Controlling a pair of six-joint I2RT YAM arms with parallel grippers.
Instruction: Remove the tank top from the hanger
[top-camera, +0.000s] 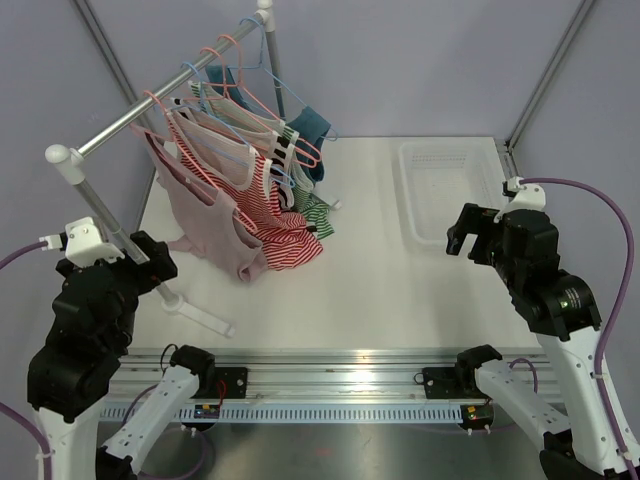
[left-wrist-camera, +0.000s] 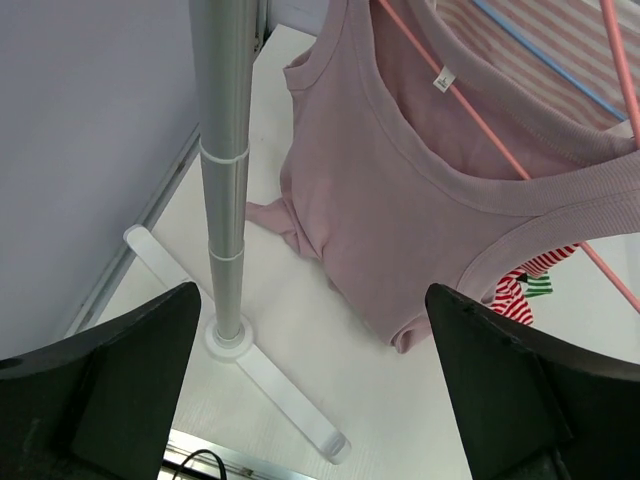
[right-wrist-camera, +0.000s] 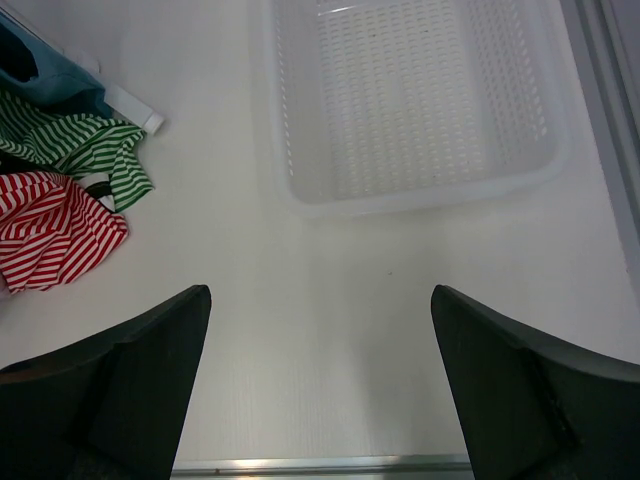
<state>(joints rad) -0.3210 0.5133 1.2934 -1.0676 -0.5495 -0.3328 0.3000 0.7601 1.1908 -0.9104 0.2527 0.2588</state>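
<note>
The white table (top-camera: 380, 260) carries a clothes rack (top-camera: 160, 100) along its left edge, the rail running from the near left toward the far corner, with several garments hanging on it. Both arms are bent and raised at the near edge. The left gripper (top-camera: 148, 258) is near the rack's pole and looks down past it, and its jaws are spread wide with nothing between them. The right gripper (top-camera: 468, 235) hovers near the right edge, also wide apart and empty, well apart from the clothes. A white basket (top-camera: 445, 190) lies toward the far right corner and seems to hold nothing. The pink tank top (top-camera: 205, 215) is the nearest garment on the rail. It hangs on a pink hanger (left-wrist-camera: 490, 135), and its hem reaches down to the table beside the red striped one (top-camera: 285, 245). I judge the task has not really begun: this is the approach step, and no cloth is touched. I take the pink top to be the one meant. The next move probably calls for the left gripper to go forward and up to a shoulder strap and pinch it, while the right arm crosses over to steady the hanger or take the other strap, so that the straps can slide off the hanger ends.
</note>
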